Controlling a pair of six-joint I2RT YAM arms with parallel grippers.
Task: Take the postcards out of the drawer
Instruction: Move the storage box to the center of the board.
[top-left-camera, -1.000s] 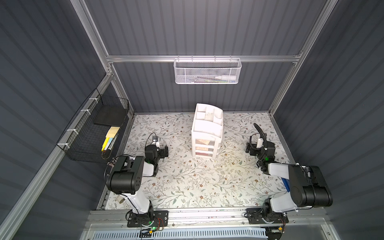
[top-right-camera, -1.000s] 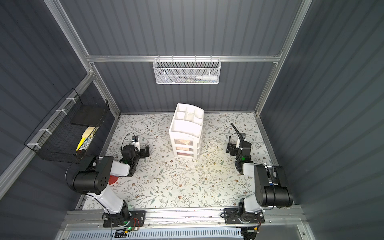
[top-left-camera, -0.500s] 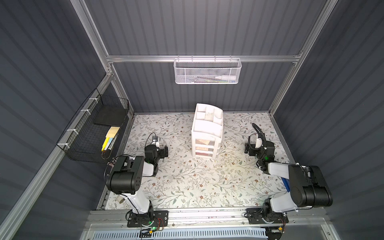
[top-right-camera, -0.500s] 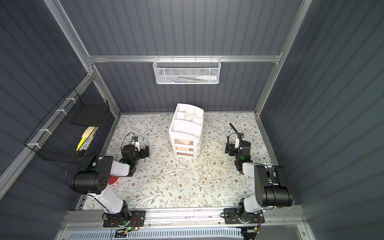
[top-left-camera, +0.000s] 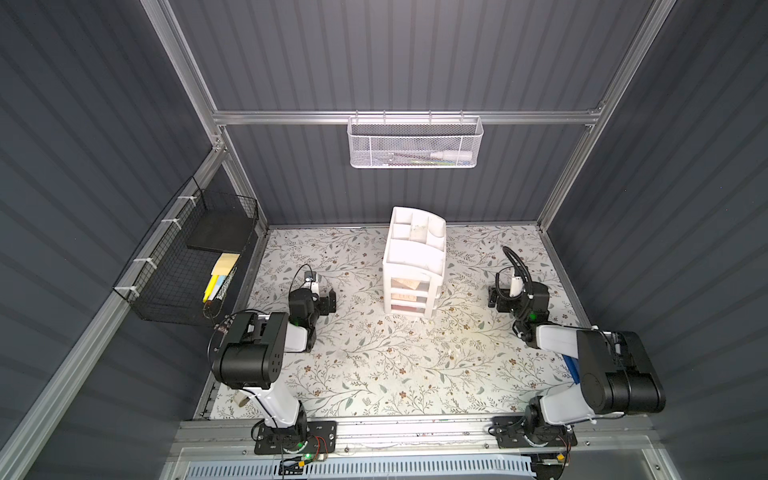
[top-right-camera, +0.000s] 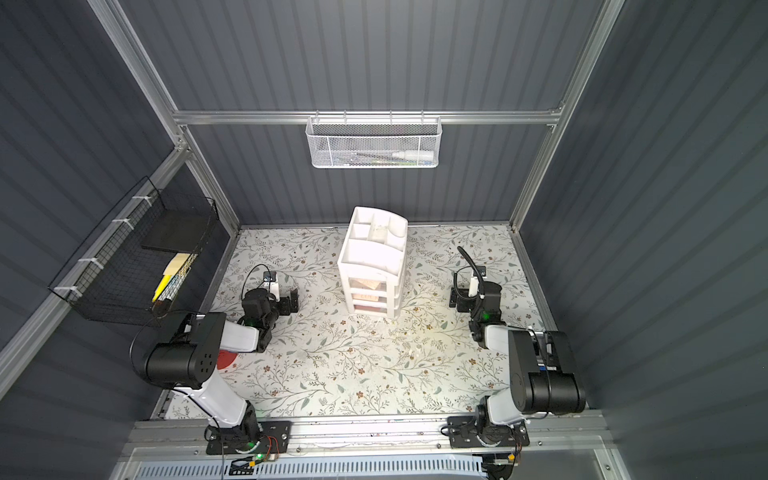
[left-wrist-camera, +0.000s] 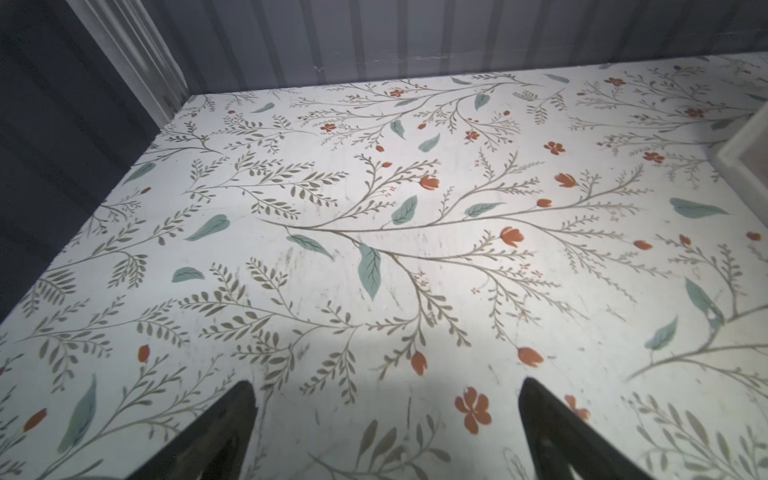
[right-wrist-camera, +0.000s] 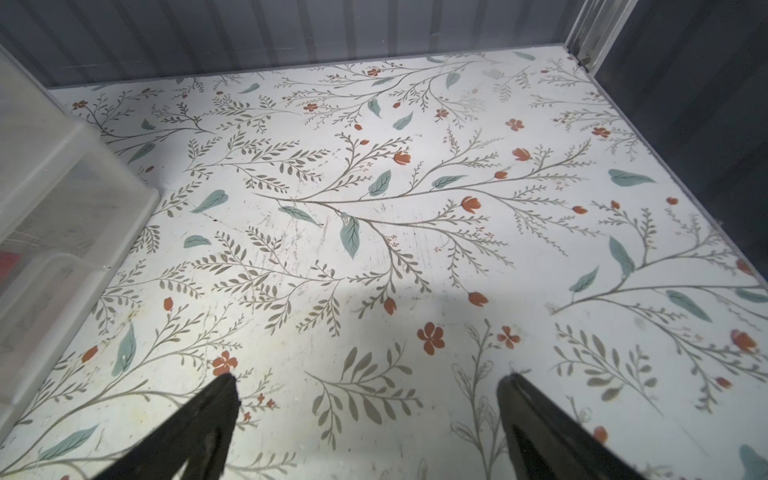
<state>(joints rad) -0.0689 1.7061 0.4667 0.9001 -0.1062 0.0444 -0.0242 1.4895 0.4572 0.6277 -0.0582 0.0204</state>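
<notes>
Top views: white unit (top-left-camera: 415, 257) stands upright at the back-middle of the desk (top-left-camera: 374, 365), and its three clear drawers (top-left-camera: 409, 296) all look pushed in. Postcards (top-left-camera: 405, 284) are inside, seen thru the drawer fronts: pale peach in the upper two, red in the lowest; print too small to read. L tool (top-left-camera: 328, 301) sits low to the unit's left, well apart from it, jaws spread wide w/ nothing btw them. L wrist view shows only bare desk ahead and a corner of the unit at the frame edge. R tool (top-left-camera: 495, 300) sits on the unit's right, also well apart, spread wide and empty; R wrist view catches the unit's clear side. My read of the step: very start, no approach made, no drawer open yet. Next move prob. needs one tool to hook a drawer's front lip and pull straight out. The other should steady the unit, which looks light & could slide or tip.
</notes>
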